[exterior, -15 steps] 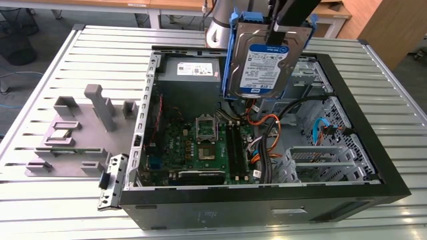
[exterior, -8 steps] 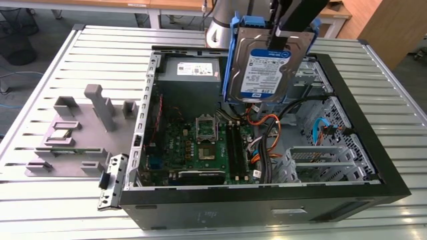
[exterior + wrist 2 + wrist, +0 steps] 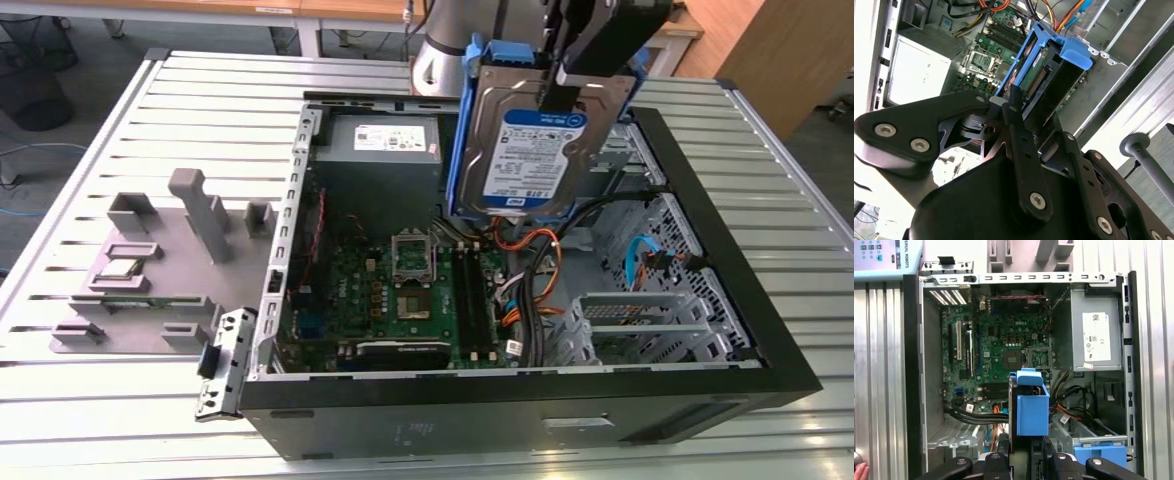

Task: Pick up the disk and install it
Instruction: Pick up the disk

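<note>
The arm reaches down from above the open computer case [image 3: 747,330]. Its upper part is cut off at the top edge of the exterior view, with only the silver column [image 3: 447,50] showing behind. The gripper [image 3: 553,100] points downward and is clamped on the upper edge of the disk [image 3: 541,150]. In the second wrist view the black fingers [image 3: 1014,107] sit on either side of the drive, pressed to it.

The disk hangs upright in the air, clear of the case and above its rear half, just beside the grey power supply [image 3: 380,150] on the exterior view's right. Its face carries a blue-and-white label with printed lines, and the blue carrier frames its edges. In the first wrist view the disk [image 3: 1031,410] is seen end-on, a blue tab over the green motherboard [image 3: 999,350].

The power supply has a white sticker with print and a barcode. A second blue bracket [image 3: 1101,452] sits on the metal drive cage, partly hidden behind the gripper's links. The disk itself hides the cables and the case wall behind it. A grey fixture [image 3: 147,260] stands on the slatted table [image 3: 134,420], right beside the case.
</note>
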### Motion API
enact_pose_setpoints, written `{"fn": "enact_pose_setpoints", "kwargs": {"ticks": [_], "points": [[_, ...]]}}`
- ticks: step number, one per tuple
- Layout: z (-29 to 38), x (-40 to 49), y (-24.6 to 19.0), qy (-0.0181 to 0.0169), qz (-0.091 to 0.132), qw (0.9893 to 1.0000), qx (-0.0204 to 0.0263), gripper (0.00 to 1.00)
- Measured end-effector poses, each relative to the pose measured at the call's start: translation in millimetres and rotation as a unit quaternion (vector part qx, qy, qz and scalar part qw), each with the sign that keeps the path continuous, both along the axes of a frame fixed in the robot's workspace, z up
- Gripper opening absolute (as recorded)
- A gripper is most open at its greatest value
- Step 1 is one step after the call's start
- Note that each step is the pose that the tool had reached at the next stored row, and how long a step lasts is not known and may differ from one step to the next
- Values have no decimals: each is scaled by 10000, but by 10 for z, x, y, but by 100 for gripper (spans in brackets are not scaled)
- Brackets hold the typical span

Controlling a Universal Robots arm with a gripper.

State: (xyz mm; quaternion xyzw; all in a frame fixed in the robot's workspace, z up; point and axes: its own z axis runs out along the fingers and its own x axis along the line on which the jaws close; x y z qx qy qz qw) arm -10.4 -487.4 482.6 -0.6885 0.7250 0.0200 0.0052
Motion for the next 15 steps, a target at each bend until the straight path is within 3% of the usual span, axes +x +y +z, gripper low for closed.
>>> {"fn": "enact_pose_setpoints", "kwargs": {"ticks": [15], "points": [[-2,0,-240,0,0,10000,-1,35]]}}
